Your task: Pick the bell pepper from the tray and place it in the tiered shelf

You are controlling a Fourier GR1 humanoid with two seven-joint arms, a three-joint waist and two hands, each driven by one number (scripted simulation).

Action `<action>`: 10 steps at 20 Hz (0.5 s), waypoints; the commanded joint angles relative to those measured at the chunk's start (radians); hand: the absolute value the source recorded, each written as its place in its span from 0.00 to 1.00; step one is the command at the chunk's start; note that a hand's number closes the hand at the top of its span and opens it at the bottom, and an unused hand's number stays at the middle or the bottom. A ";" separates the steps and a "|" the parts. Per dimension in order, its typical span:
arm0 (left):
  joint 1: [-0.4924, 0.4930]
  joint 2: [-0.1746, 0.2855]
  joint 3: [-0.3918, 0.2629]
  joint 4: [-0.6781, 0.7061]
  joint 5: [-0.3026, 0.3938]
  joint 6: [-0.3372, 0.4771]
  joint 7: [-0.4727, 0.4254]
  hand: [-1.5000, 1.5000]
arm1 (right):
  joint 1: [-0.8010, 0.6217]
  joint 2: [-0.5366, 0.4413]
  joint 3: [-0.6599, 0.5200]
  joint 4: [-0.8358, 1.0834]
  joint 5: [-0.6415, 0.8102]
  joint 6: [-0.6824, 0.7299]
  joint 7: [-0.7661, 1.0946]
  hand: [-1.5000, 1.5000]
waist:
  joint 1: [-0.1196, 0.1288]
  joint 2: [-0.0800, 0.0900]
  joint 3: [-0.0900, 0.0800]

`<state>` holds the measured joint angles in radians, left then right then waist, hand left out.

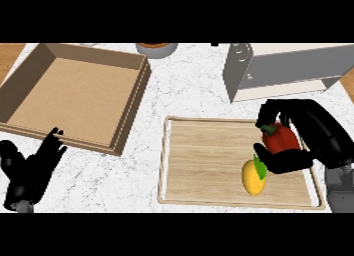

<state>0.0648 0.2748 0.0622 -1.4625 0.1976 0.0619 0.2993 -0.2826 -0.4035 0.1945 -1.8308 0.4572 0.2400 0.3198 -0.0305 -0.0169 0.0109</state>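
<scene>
At the near left the left hand (pixel 32 170) rests open, fingers up, beside a brown box (pixel 132 107). A yellow fruit (pixel 252 180) lies on the tray (pixel 202 160). Over the tray's right part the right hand (pixel 313 131) curls round the bell pepper (pixel 281 140), with the tiered shelf (pixel 298 65) beyond at the far right.

Red bell pepper (pixel 282 140), yellow fruit (pixel 253 178), pale wood-grain tray (pixel 202 160), white grey-veined counter (pixel 187 95), tan box (pixel 69 95)

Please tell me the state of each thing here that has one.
right hand: curled round the bell pepper
left hand: open, resting at lower left
bell pepper: held over the tray, not yet shelved
yellow fruit: lying on the tray
tiered shelf: without the bell pepper
box: open-topped, nothing seen inside
</scene>
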 commanded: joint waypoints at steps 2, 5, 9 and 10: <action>-0.035 -0.023 -0.021 0.025 0.007 -0.017 0.026 0.50 | -0.012 -0.055 -0.171 -0.232 -0.100 0.051 0.158 1.00 | 0.003 0.010 -0.012; -0.031 -0.058 -0.048 0.009 -0.004 -0.009 0.019 0.50 | -0.130 -0.096 -0.263 -0.293 -0.189 0.128 0.324 1.00 | 0.010 0.010 -0.013; -0.063 -0.056 -0.042 0.082 -0.022 -0.025 -0.015 0.50 | -0.245 -0.185 -0.419 -0.204 -0.311 0.188 0.372 1.00 | 0.017 0.016 -0.013; -0.128 -0.059 -0.034 0.100 -0.021 -0.009 0.015 0.50 | -0.247 -0.183 -0.417 -0.229 -0.314 0.184 0.392 1.00 | 0.012 0.016 -0.012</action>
<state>0.0421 0.2588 0.0627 -1.4492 0.1785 0.0572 0.2894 -0.4451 -0.5376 -0.1275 -2.0607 0.2235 0.3830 0.6257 -0.0094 -0.0141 0.0127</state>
